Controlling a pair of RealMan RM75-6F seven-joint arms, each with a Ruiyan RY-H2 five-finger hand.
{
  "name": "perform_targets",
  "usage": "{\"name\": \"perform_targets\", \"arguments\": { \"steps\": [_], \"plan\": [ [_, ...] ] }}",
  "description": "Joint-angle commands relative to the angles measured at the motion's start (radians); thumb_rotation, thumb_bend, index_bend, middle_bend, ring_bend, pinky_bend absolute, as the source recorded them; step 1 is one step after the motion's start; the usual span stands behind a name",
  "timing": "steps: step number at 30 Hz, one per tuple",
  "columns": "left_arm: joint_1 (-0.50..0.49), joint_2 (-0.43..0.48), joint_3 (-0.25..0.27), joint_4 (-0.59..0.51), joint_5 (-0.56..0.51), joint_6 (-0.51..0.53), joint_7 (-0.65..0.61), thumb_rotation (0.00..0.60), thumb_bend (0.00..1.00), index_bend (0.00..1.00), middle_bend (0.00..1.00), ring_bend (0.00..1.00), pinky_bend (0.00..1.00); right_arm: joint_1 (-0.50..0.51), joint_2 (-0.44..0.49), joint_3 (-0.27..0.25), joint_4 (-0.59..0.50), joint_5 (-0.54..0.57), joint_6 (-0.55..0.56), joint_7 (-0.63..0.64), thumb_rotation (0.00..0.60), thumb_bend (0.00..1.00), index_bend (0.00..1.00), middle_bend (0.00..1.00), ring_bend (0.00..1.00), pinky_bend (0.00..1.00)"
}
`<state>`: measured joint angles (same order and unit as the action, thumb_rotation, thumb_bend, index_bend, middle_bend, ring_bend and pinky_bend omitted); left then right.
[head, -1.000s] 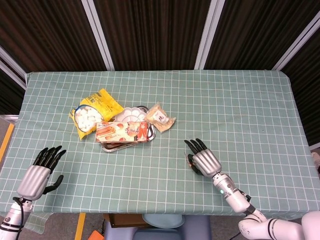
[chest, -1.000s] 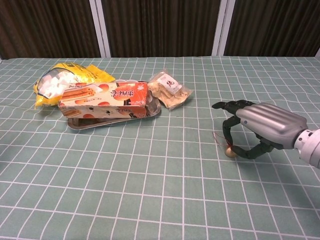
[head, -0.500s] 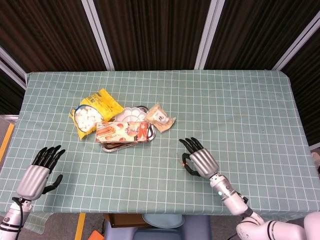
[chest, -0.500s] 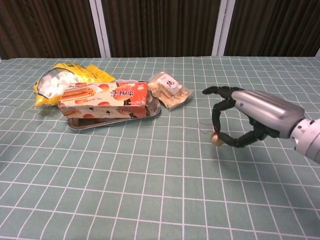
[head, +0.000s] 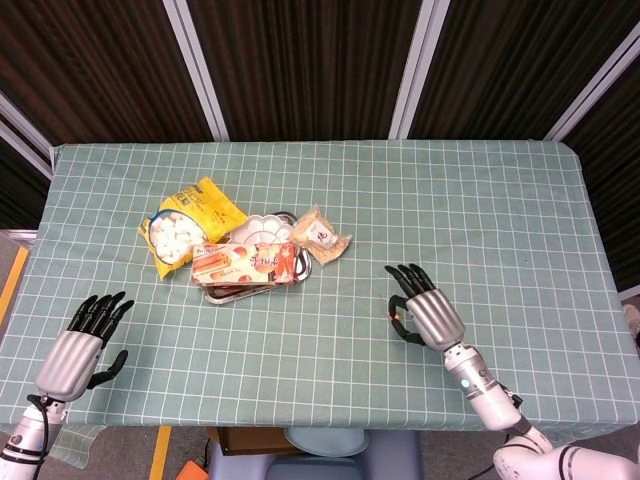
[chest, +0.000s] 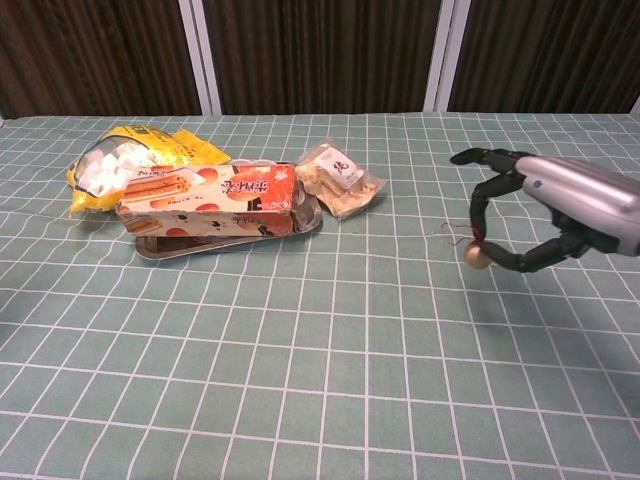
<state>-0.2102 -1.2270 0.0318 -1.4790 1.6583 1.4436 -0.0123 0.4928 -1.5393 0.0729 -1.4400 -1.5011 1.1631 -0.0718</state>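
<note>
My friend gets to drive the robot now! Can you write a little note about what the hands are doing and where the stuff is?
Right hand: pinches a small golden ball, lifted off the table.
Left hand: open, holding nothing, at the near left table edge.
Things: metal tray at far left carrying an orange snack box; yellow bag behind it, small clear packet beside it.
Done: ball picked up.
Left: it is not set down anywhere.

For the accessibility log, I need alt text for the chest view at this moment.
The right hand pinches a small gold ball above the green checked table, at right. At left, a steel tray holds an orange snack box, with a yellow bag behind and a clear packet beside it.
</note>
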Motion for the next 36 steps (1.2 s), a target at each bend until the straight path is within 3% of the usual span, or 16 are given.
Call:
{"name": "perform_targets", "arguments": {
  "steps": [1,5,12,18,36],
  "plan": [
    [0.000,0.001,0.001,0.003,-0.003,-0.004,-0.003,0.600,0.42,0.00,0.00,0.00,0.06,-0.017,0.008,-0.016,0.018,-0.005,0.021,-0.009,0.600,0.58,0.77,0.16,0.00,0.00],
    [0.002,0.005,0.001,0.009,-0.018,-0.014,-0.010,0.600,0.42,0.00,0.00,0.00,0.06,-0.052,0.036,-0.042,0.020,-0.017,0.056,0.011,0.600,0.58,0.77,0.16,0.00,0.00],
    [0.001,0.001,0.001,0.002,-0.007,-0.006,0.005,0.600,0.42,0.00,0.00,0.00,0.06,0.015,-0.043,0.000,0.031,-0.004,-0.021,0.026,0.600,0.58,0.77,0.16,0.00,0.00],
    [0.002,0.004,0.000,0.010,-0.022,-0.016,-0.005,0.600,0.42,0.00,0.00,0.00,0.06,-0.023,-0.021,-0.036,0.051,-0.013,0.011,0.020,0.600,0.58,0.77,0.16,0.00,0.00],
    [-0.002,-0.001,0.002,0.013,-0.020,-0.024,0.000,0.600,0.42,0.00,0.00,0.00,0.06,0.018,-0.129,-0.024,0.164,0.027,-0.078,0.045,0.600,0.58,0.77,0.16,0.00,0.00]
  ]
}}
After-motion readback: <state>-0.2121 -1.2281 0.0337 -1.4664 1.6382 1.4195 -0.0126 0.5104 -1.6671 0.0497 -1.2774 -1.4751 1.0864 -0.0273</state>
